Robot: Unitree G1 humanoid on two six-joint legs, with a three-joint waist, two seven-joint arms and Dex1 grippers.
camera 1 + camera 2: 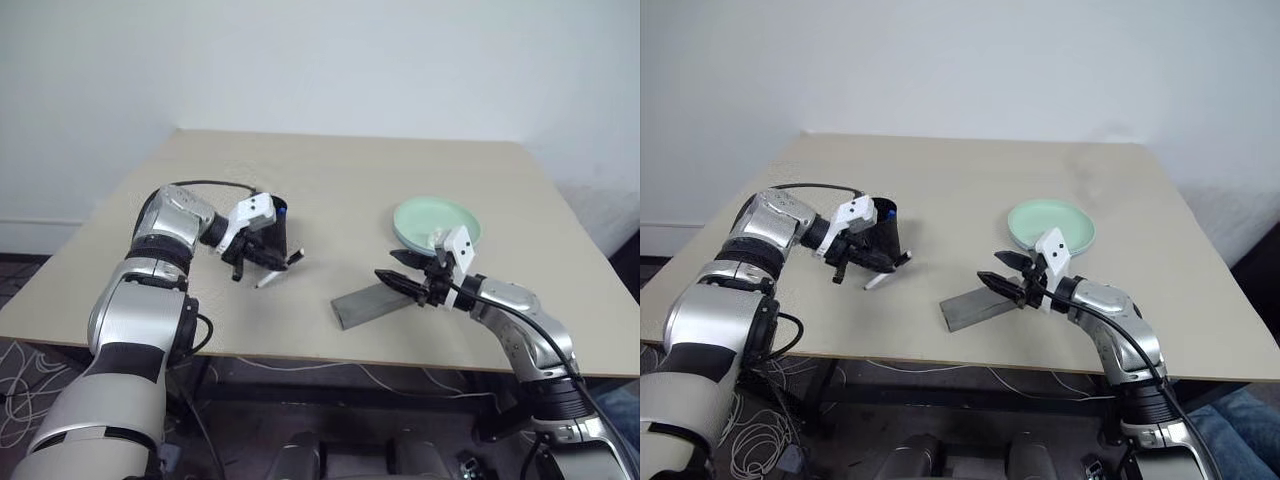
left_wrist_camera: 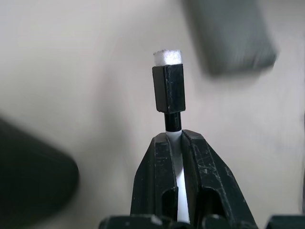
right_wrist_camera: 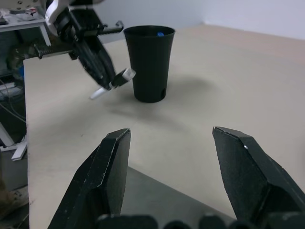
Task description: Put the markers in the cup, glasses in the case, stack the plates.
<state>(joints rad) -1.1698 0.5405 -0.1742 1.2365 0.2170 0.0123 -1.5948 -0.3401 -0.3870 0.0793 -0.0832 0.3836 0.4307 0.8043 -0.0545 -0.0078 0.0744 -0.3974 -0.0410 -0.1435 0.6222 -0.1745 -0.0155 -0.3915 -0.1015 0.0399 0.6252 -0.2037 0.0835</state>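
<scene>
My left gripper (image 1: 266, 263) is shut on a white marker (image 3: 113, 84) with a dark end (image 2: 169, 88). It holds the marker tilted, low over the table, right beside the black cup (image 3: 149, 63). A blue cap (image 3: 159, 34) peeks from inside the cup's rim. Over the right end of the flat grey case (image 1: 366, 304), my right gripper (image 3: 171, 138) stands open and holds nothing. A mint green plate (image 1: 437, 221) lies just behind that gripper. The glasses are out of view.
The beige table (image 1: 340, 180) has bare room at the back and between cup and case. Its front edge (image 1: 300, 352) runs close below the case. A white wall stands behind, and cables hang under the table.
</scene>
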